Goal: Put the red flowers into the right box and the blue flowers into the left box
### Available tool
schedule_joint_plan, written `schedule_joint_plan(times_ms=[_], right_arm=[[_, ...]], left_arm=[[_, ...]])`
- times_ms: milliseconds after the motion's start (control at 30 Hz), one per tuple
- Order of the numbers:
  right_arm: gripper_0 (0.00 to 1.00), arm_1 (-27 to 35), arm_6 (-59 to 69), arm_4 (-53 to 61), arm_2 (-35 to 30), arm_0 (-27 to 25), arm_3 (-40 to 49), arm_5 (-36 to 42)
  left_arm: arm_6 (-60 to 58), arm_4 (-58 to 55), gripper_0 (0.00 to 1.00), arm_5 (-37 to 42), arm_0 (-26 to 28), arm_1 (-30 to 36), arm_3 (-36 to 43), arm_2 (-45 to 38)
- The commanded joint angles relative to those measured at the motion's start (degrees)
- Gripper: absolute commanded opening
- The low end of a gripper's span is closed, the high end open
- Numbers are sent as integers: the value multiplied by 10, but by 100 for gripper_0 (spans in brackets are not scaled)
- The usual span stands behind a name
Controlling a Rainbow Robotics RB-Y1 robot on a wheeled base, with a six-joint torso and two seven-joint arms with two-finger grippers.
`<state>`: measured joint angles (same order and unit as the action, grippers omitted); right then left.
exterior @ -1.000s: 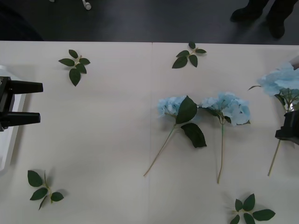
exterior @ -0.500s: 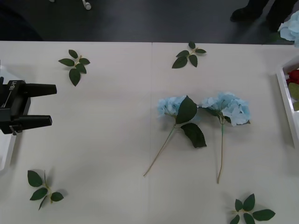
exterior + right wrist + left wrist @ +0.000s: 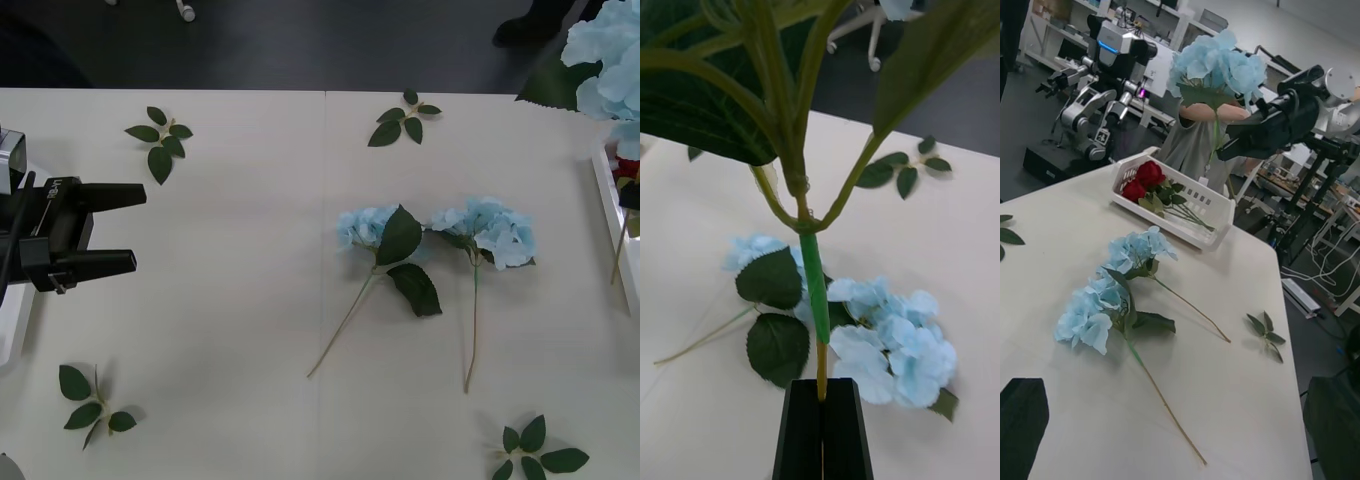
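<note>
My right gripper (image 3: 822, 394) is shut on the stem (image 3: 815, 292) of one blue flower (image 3: 610, 65), holding it high over the table's right edge. The same raised flower (image 3: 1217, 67) hangs above the right box (image 3: 1196, 225), where red flowers (image 3: 1144, 180) lie. Two more blue flowers (image 3: 368, 228) (image 3: 492, 230) lie side by side mid-table, stems toward me. My left gripper (image 3: 128, 228) hovers open over the table's left side, next to the left box (image 3: 8, 325) at the edge.
Loose green leaf sprigs lie at the back left (image 3: 162, 135), back middle (image 3: 405, 118), front left (image 3: 92, 400) and front right (image 3: 535, 450). The right box's rim (image 3: 608, 215) runs along the table's right edge.
The right gripper has lifted its blue flower higher and back over the right edge. The left gripper has moved right, toward the middle.
</note>
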<state>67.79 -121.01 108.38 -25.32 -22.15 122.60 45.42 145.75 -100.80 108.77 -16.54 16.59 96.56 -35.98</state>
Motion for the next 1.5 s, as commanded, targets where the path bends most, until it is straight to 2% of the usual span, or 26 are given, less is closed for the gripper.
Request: schedule_joint_plan(times_ms=[33,233,400,600,800,1000,1133,1333,1500], right_arm=[[0,-3,-97,39,48,45,5,-32],[0,-46,-144,49,128,164,7,-38],[0,-71,-146,24,238,293,-4,-38],[0,-105,-149,14,360,393,-27,-53],[0,-154,-147,-15,449,449,-32,-87],[0,-209,-149,-82,527,477,-32,-148],[0,-240,-143,-130,563,490,-39,-166],[0,-282,-144,-141,614,519,-61,-216],[0,-301,-145,-150,625,527,-73,-231]], left_arm=[[38,5,100,3,-13,-6,17,8],[47,20,100,2,-14,-19,17,8],[56,25,100,2,-15,-20,16,14],[60,26,100,-7,-15,-20,16,20],[63,29,100,-14,-15,-20,16,28],[68,30,100,-38,-15,-24,15,51],[73,44,100,-51,-14,-47,14,54],[86,71,100,-67,-15,-80,15,71],[90,82,100,-88,-14,-91,14,94]])
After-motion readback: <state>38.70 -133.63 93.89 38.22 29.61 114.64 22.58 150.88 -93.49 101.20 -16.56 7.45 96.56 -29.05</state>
